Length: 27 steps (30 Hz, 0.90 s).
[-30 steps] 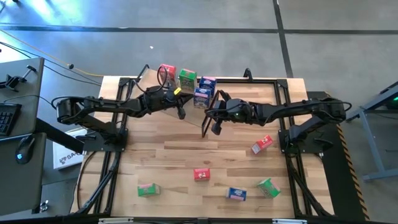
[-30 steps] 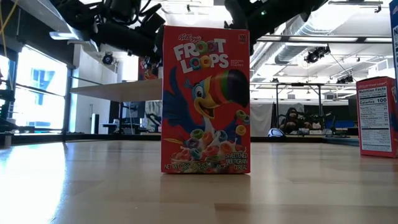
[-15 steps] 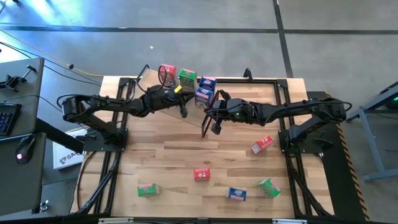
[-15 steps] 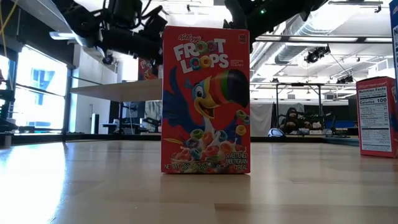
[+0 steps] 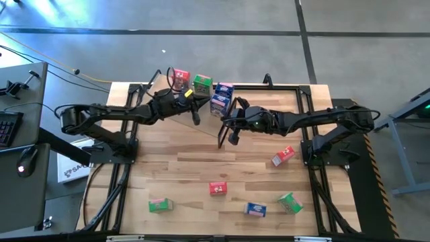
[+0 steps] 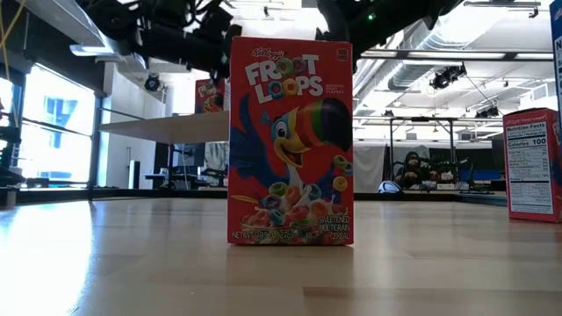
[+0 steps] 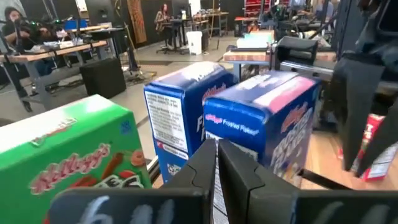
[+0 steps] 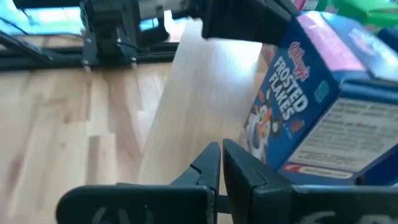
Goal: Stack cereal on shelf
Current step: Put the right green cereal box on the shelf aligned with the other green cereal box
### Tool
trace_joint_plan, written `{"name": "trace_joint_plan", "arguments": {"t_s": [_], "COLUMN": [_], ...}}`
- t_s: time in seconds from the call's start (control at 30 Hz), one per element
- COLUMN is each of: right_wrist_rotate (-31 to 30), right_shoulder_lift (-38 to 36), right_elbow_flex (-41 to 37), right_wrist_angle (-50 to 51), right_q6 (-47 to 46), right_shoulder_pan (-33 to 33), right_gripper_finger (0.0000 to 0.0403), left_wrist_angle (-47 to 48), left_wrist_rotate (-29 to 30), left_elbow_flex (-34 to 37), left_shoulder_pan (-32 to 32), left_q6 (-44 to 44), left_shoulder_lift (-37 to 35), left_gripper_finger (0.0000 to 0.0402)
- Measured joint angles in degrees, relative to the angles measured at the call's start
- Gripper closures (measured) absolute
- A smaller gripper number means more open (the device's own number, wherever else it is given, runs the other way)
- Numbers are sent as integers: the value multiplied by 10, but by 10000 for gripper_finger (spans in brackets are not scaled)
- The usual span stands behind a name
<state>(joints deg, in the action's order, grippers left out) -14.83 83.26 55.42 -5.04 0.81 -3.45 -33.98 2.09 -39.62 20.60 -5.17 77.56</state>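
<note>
Four boxes already sit on the shelf (image 5: 176, 107) at the table's far edge: a red one (image 5: 181, 78), a green one (image 5: 202, 86) and two blue ones (image 5: 220, 98) just beside each other. Five cereal boxes (image 5: 217, 188) lie scattered on the near half of the table. The left gripper (image 5: 195, 118) hangs just near of the shelved row, its fingers (image 7: 198, 168) pressed together on nothing; the right gripper (image 5: 233, 139) hangs near the shelf's black frame end (image 5: 225, 124), fingers (image 8: 205, 163) likewise closed and empty.

We judge the next step to be fetching another box. To do it well we should lift clear of the shelved row before swinging toward the near boxes, open wide above one, and grip across its narrow faces so that it goes onto the shelf upright.

From table height one red box (image 6: 291, 140) blocks the middle of the scene, and only a strip of the shelf shows behind it. We cannot tell how much free board remains, nor whether the two blue boxes touch.
</note>
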Motion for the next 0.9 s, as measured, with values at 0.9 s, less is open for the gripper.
{"name": "trace_joint_plan", "arguments": {"t_s": [0.9], "right_wrist_rotate": [37], "right_shoulder_lift": [-4], "right_elbow_flex": [-155], "right_wrist_angle": [-386], "right_q6": [154], "right_shoulder_pan": [103], "right_gripper_finger": [403], "left_wrist_angle": [-41], "left_wrist_rotate": [-35], "left_elbow_flex": [88], "left_shoulder_pan": [-74], "left_q6": [-44], "left_shoulder_lift": [-107], "left_gripper_finger": [390]}}
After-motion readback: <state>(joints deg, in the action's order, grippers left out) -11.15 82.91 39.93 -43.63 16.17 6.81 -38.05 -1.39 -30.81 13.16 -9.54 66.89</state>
